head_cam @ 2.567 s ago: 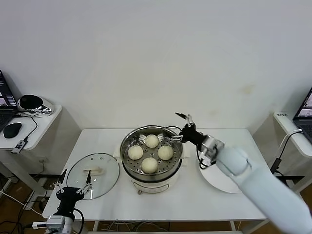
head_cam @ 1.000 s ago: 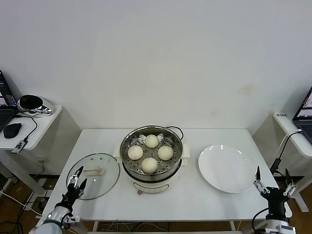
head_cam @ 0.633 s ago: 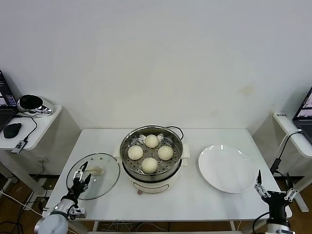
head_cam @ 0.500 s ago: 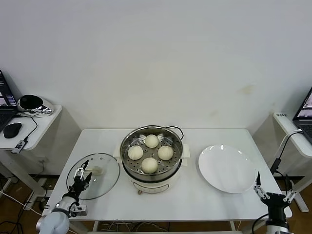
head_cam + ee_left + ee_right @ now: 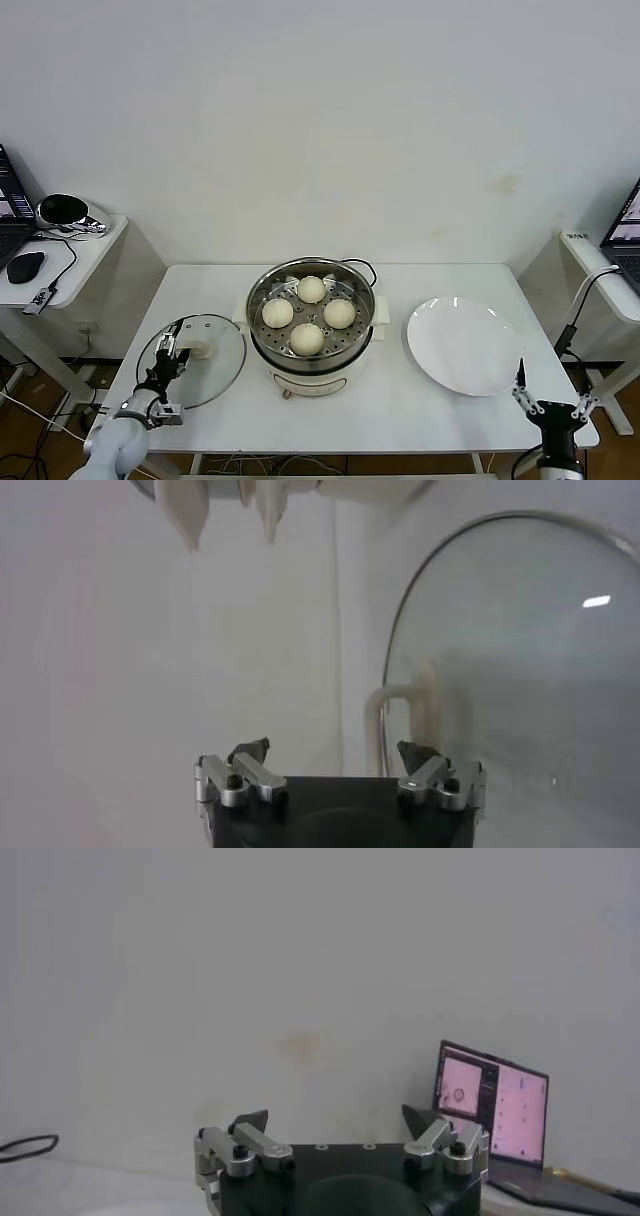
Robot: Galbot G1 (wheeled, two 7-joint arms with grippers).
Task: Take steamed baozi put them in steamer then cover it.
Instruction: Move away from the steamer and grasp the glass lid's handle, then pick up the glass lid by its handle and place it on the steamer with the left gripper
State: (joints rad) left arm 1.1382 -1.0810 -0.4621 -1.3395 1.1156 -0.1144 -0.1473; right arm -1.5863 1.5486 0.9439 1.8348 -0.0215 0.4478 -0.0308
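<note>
Hovering with jaws apart, the left gripper [image 5: 170, 352] sat over the near-left part of the white tabletop [image 5: 390, 400], right at the cream-white rectangular handle [image 5: 196, 350] of the round clear glass cover with a metal rim [image 5: 200, 360]; nothing clamped yet. In the left wrist view the left gripper [image 5: 335, 760] straddled the rim side of the cover [image 5: 520, 660], handle [image 5: 405, 720] just beside one fingertip. Cover lay flat on the tabletop near its left edge, just left of the round shiny stainless-steel steamer on its cream-white base [image 5: 312, 350]. Four creamy-white round steamed baozi [image 5: 307, 339] sat on the perforated tray inside; loading looked done, covering left. Flat white round plate [image 5: 465, 345] lay bare toward the right edge. Right gripper [image 5: 548, 405] was parked off the near-right corner, jaws apart, holding nothing.

Handling guess: glass cover is stiff, fairly heavy, slick and breakable; rim gives a poor hold. Best to pinch the handle across its narrow sides, lift level, avoid knocking the steamer rim.
</note>
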